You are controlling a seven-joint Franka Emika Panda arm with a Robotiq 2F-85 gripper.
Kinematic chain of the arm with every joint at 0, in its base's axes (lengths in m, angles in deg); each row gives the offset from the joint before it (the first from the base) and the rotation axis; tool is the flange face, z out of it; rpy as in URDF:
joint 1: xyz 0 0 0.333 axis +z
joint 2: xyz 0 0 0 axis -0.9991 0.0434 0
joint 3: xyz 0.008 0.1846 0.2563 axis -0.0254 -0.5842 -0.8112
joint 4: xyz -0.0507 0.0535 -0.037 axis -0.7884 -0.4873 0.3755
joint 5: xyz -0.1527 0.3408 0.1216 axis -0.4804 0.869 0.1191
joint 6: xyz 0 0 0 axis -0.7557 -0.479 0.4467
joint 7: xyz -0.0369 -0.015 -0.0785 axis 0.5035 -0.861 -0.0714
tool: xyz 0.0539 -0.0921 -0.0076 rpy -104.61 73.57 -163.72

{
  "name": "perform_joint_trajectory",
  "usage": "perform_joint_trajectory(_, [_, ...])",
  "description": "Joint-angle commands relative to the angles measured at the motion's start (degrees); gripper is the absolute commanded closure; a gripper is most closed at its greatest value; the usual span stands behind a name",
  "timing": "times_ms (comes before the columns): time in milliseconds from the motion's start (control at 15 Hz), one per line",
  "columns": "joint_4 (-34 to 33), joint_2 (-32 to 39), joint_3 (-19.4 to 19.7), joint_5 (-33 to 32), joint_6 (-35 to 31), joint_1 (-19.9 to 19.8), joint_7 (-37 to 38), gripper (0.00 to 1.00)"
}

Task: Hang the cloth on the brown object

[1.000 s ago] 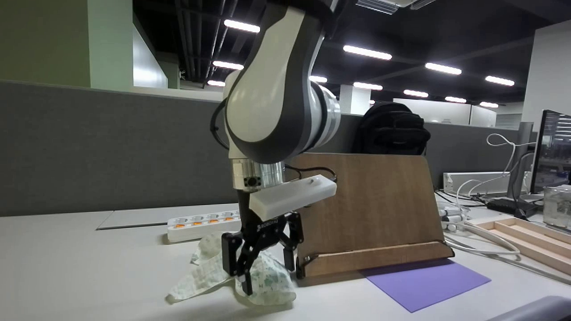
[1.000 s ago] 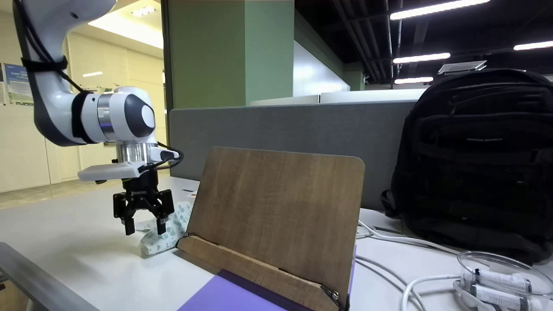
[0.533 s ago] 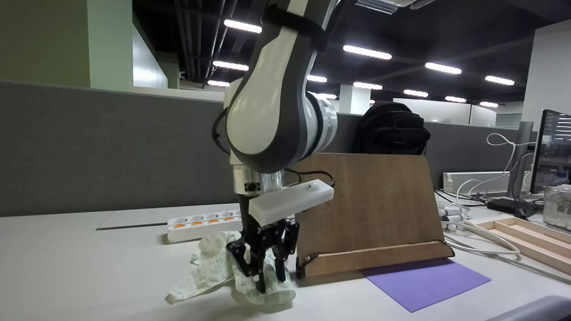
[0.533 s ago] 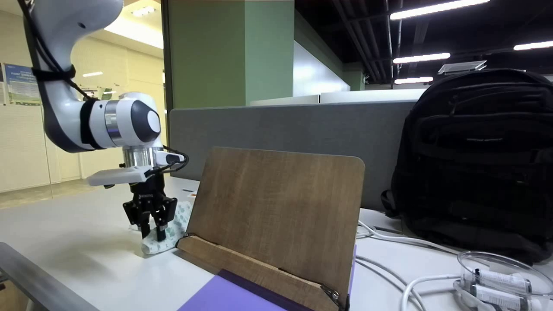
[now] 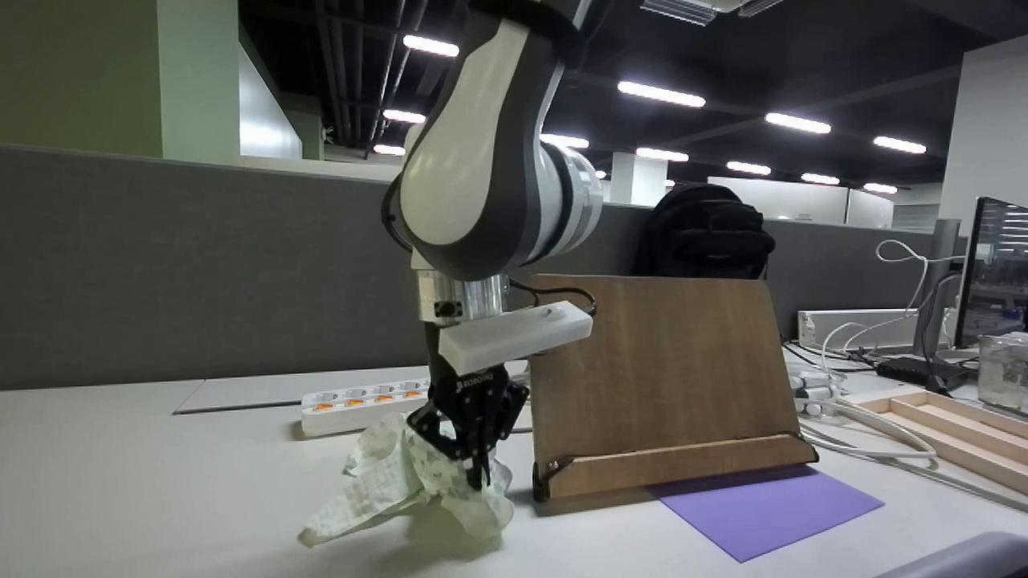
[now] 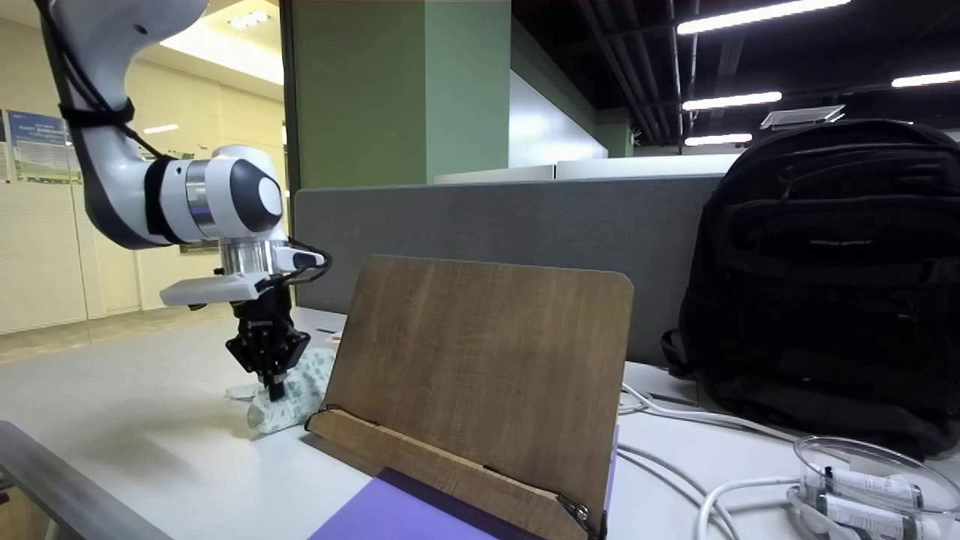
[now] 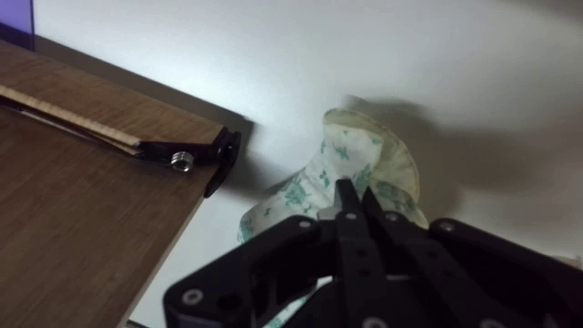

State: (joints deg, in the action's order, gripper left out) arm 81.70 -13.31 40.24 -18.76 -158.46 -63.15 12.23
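beside the stand (image 5: pixel 658 365), the cloth (image 5: pixel 414 478) rests partly on the table (image 5: pixel 185 474), clamped between the fingers (image 7: pixel 347 200) of the gripper (image 6: pixel 276 391), so the grasping seems done, while the lifting and the hanging on the stand remain.

A white fabric cloth with green leafy print (image 7: pixel 314 182) is pinched in crumpled folds by the gripper (image 7: pixel 357 189), its hem curling out beyond the grip to show a cream underside. In an exterior view a loose tail spreads on one side of the gripper; just beside the opposite side, a brown wood-grain board with a bottom ledge (image 5: pixel 658 369) leans back.
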Motion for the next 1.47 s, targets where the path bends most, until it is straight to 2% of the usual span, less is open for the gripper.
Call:
perform_joint_trajectory(0, [-0.8,-5.6,-0.8,1.3,5.0,-1.5,0.5,0.99])
perform_joint_trajectory(467, [-8.2,-17.2,-1.8,0.0,15.7,-6.7,1.5,0.99])
perform_joint_trajectory(933, [-19.2,-22.9,-4.2,-2.4,25.4,-12.8,2.9,0.99])
perform_joint_trajectory(1133, [-20.5,-25.6,-4.2,-4.9,27.1,-15.4,4.3,0.99])
perform_joint_trajectory(1400, [-18.6,-31.3,-4.0,-8.0,29.1,-19.6,6.4,0.99])
